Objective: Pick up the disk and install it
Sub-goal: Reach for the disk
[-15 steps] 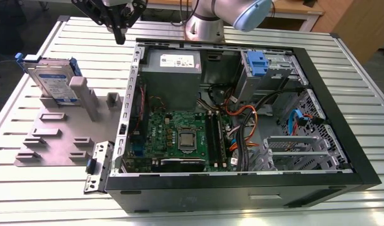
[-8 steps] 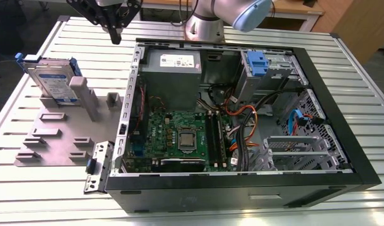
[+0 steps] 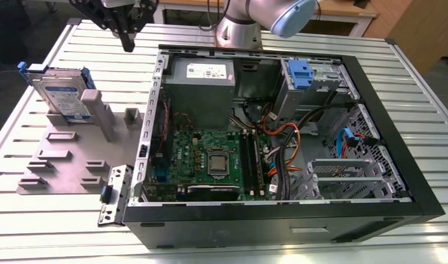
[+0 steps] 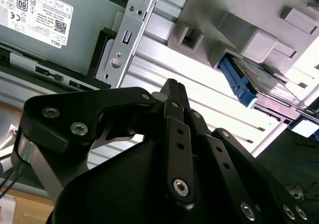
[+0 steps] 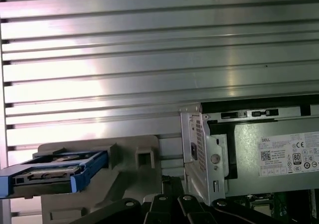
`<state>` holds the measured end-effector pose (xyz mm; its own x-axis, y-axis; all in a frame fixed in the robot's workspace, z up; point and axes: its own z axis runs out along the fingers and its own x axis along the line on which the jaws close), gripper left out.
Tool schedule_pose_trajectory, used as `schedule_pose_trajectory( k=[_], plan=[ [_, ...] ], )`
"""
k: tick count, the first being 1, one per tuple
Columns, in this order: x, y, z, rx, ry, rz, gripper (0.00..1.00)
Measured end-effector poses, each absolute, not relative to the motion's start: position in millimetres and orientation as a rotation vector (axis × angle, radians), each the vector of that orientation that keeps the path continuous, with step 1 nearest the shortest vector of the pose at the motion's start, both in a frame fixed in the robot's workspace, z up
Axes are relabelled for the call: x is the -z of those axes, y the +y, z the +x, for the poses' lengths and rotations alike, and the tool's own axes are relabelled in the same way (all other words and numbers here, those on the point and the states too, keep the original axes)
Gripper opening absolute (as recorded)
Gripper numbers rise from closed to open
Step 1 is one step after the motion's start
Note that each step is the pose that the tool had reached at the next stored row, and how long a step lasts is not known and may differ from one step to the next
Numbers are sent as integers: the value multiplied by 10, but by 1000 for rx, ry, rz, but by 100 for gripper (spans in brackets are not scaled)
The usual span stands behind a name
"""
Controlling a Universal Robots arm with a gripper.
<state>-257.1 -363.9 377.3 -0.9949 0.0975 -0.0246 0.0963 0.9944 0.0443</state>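
Hovering above table (image 3: 40, 225) between disk (image 3: 60, 94) in grey holder (image 3: 70, 159) and open computer case (image 3: 282, 220), jaws together, empty.

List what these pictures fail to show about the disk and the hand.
1. Exterior view: the lower part of the disk is hidden behind the posts of the grey holder.
2. First wrist view: the disk is seen edge-on, so its label face is hidden, and the picture's edge cuts off one end.
3. Second wrist view: the picture's right edge cuts off the far end of the disk.
4. Exterior view: the picture's top edge cuts off the upper body of the hand.
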Motion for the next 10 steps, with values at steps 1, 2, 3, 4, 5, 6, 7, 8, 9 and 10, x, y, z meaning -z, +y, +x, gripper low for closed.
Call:
schedule_pose_trajectory(
  k=[1,2,3,4,5,6,7,8,9,10],
  plan=[
    [-3770,-3638,-2585,-67,3110,151,11],
    [-3768,-3636,-2600,-67,3110,152,11],
    [-3765,-3634,-2615,-67,3110,152,11],
    [-3762,-3632,-2631,-67,3110,152,11],
    [-3759,-3630,-2646,-67,3110,153,11],
    [-3755,-3628,-2661,-67,3110,153,11],
    [-3753,-3626,-2676,-67,3110,153,11],
    [-3749,-3624,-2692,-67,3110,153,11],
    [-3746,-3622,-2708,-67,3110,154,11],
    [-3743,-3620,-2724,-67,3110,154,11]
  ],
)
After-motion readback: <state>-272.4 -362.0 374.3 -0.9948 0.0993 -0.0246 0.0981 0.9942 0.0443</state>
